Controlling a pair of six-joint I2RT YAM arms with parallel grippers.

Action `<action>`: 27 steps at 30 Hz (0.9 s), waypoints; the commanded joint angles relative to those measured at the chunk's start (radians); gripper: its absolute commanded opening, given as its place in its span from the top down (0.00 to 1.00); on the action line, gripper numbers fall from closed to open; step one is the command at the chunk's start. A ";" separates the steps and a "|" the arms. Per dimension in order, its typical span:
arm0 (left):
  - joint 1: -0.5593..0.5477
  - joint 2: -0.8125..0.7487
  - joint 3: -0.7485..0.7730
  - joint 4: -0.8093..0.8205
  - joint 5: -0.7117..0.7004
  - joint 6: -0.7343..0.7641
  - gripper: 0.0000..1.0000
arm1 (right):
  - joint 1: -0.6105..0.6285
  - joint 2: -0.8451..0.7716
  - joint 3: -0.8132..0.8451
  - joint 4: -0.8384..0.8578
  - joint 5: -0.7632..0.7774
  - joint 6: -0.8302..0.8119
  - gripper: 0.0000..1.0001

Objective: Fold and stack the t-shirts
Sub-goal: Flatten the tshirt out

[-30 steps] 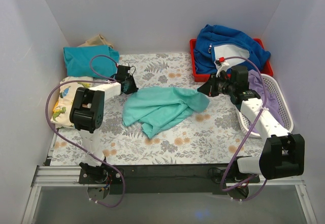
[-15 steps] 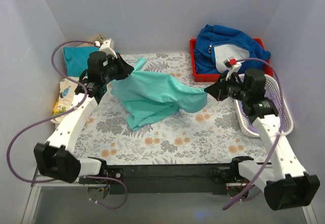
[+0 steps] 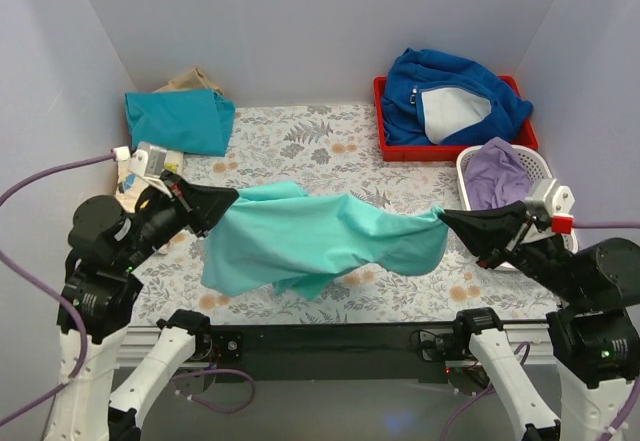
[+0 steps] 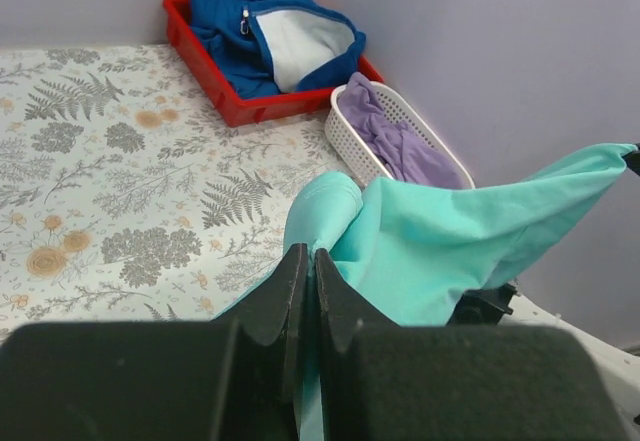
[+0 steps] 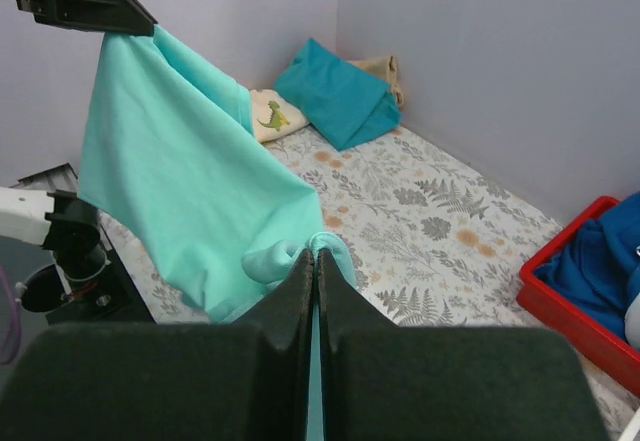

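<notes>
Nearby, beyond mint tee: tray, basket.

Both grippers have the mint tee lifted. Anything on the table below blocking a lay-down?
Nothing visible: mint tee hangs between left gripper and right gripper above the floral table; white basket lies to its right, teal tee far left. Cloth hides the patch directly beneath.

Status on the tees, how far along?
Done: teal tee lies folded in the far left corner. In hand: mint tee hangs stretched between left gripper and right gripper, both shut on it, unfolded. Left: fold it, then stack it with the dinosaur tee.
</notes>
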 commanded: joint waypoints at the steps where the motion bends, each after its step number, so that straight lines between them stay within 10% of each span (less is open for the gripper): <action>1: -0.001 -0.002 0.089 -0.170 -0.003 -0.009 1.00 | 0.004 0.014 0.043 -0.037 -0.038 0.036 0.99; 10: -0.001 0.056 -0.209 -0.060 -0.123 -0.207 1.00 | 0.004 0.210 -0.136 0.127 0.094 0.096 0.99; 21: 0.004 0.557 -0.334 0.280 -0.267 -0.217 1.00 | 0.006 0.805 -0.201 0.382 0.159 0.094 0.99; 23: 0.004 0.602 -0.302 0.321 -0.287 -0.198 0.63 | 0.004 0.900 -0.178 0.408 0.165 0.093 0.93; 24: 0.005 0.628 -0.284 0.329 -0.310 -0.183 0.05 | 0.006 0.925 -0.166 0.435 0.154 0.081 0.85; 27: 0.005 0.696 -0.218 0.309 -0.341 -0.142 0.05 | 0.006 0.968 -0.142 0.468 0.179 0.079 0.57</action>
